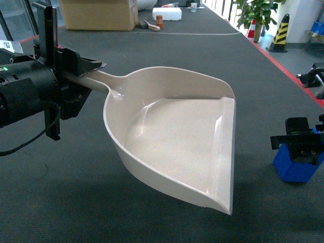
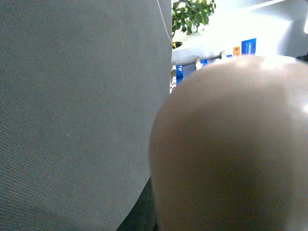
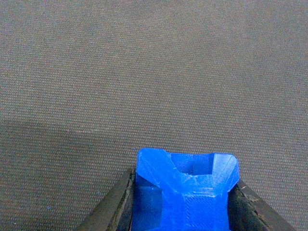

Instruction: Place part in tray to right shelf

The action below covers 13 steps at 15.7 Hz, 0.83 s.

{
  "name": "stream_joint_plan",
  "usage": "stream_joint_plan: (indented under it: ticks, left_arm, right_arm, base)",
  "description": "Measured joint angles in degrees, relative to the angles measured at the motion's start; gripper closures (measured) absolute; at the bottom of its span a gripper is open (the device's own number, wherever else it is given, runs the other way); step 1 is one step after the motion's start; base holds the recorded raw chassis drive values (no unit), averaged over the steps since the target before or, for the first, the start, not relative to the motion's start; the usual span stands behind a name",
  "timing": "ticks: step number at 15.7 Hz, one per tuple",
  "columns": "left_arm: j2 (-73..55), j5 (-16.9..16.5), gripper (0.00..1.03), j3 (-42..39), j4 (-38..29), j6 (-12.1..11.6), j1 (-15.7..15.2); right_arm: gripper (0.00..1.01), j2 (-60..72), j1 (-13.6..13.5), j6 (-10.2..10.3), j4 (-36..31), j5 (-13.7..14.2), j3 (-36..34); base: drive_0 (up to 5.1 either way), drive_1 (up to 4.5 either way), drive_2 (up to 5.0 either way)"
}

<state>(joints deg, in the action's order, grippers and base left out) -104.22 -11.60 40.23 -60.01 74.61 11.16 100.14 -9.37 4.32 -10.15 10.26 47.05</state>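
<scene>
Tray (image 1: 177, 136) held up by its handle in my left gripper (image 1: 76, 83); right of the tray, my right gripper (image 1: 304, 144) is closing on the part (image 1: 298, 167). Next I lift it over the tray.

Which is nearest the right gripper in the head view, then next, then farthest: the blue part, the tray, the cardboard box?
1. Blue part: between the jaws of the right gripper, at the right edge.
2. Tray: to its left, centre, held by the left gripper.
3. Cardboard box: far back, top left.
</scene>
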Motion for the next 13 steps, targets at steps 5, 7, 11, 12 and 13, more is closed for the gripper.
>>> stream_joint_plan:
  ticks: [5, 7, 11, 12, 13]
  left_arm:
    - [0.00, -0.02, 0.85, 0.00, 0.00, 0.00, 0.00]
    - [0.00, 0.00, 0.85, 0.00, 0.00, 0.00, 0.00]
    - [0.00, 0.02, 0.85, 0.00, 0.00, 0.00, 0.00]
    - [0.00, 0.00, 0.85, 0.00, 0.00, 0.00, 0.00]
    - [0.00, 0.00, 0.85, 0.00, -0.02, 0.00, 0.00]
  right_arm:
    - [0.55, -2.08, -0.13, 0.61, 0.92, -0.07, -1.31]
    - [0.55, -3.69, -0.68, 0.81, 1.97, -0.55, -1.81]
    - [0.55, -8.28, -1.90, 1.25, 2.91, -1.18, -1.79]
    - [0.55, -9.70, -2.54, 1.33, 3.32, -1.42, -1.55]
    - [0.55, -10.36, -2.86, 1.38, 3.45, -1.44, -1.40]
  base:
    - [0.0, 0.00, 0.0]
    - [0.0, 0.00, 0.0]
    - [0.0, 0.00, 0.0]
    - [0.0, 0.00, 0.0]
    - [0.0, 0.00, 0.0]
